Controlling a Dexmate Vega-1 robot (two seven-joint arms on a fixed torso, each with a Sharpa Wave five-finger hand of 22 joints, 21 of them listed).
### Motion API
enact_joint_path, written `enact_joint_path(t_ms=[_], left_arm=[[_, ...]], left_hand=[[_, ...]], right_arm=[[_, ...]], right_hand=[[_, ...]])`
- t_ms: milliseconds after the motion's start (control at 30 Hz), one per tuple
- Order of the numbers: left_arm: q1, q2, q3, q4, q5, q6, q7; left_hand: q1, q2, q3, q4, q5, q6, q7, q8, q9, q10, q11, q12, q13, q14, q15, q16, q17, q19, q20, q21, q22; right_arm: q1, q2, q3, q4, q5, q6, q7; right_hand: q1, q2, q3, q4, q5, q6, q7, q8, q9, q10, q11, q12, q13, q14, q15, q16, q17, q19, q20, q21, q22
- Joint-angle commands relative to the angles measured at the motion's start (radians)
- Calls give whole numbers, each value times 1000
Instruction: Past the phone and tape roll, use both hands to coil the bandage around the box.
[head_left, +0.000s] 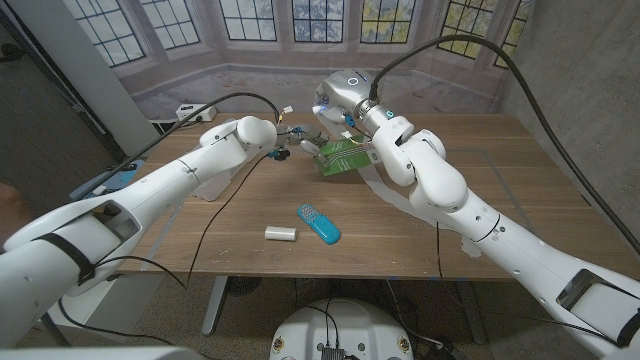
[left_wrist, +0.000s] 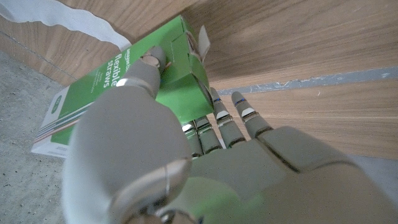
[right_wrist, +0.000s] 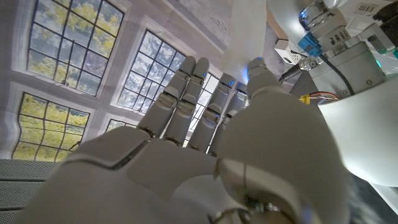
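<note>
Both hands are working at the far side of the table. Left hand (left_wrist: 205, 168) grips the green box (left_wrist: 137, 87), thumb pressed on its top face and two fingers tucked under the near end. Right hand (right_wrist: 205, 149) has the white bandage (right_wrist: 249, 37) running up between thumb and fingers, so I'd say it's pinching the strip, though the actual contact spot isn't clear.

For the wrap itself, my take: left keeps the box steady and slightly lifted, right pulls the strip taut and leads it over the top edge, so each turn lies flat without slack.

From the head camera, the box (head_left: 342, 155) sits around 12 o'clock from the blue phone (head_left: 318, 223) and the little tape roll (head_left: 281, 233), with the bandage (head_left: 392, 192) trailing toward 4 o'clock across the wood. Neither wrist camera gives that layout. Left wrist shows the thumb's hold on the box and a wavy bit of strip behind it; right wrist shows the strip rising past the fingertips against the windows.
</note>
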Motion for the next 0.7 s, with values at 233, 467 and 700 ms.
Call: enact_joint_path(t_ms=[233, 467, 700], left_arm=[[-33, -30, 21, 50, 38, -12, 17], [-57, -43, 28, 76, 53, -25, 17], [-86, -60, 32, 113, 62, -42, 16]], left_hand=[[-41, 51, 9, -1, -3, 25, 30, 222, 4, 14, -2, 5, 46, 10, -1, 3, -2, 9, -2, 8, 4], [-42, 50, 11, -1, -3, 26, 29, 223, 4, 16, -4, 6, 46, 10, -1, 2, -4, 11, -4, 9, 4], [-40, 52, 12, -2, -3, 24, 29, 223, 4, 14, -5, 6, 46, 10, -2, 2, -4, 11, -4, 9, 4]], right_arm=[[-44, 21, 6, -37, -10, 10, 22], [-59, 32, 6, -51, -17, 2, 35], [-71, 36, 10, -65, -18, -1, 50]], right_hand=[[3, 15, -6, 1, -2, 7, 9, 0, 4, 4, 10, -3, 5, 11, -134, 1, 6, 12, -72, -2, 3], [4, 16, -7, 0, -2, 8, 9, 0, 4, 5, 13, -2, 7, 10, -134, 0, 6, 13, -72, -2, 3], [6, 17, -8, -1, -2, 9, 11, -1, 4, 9, 17, -1, 7, 12, -135, 1, 8, 13, -70, -2, 3]])
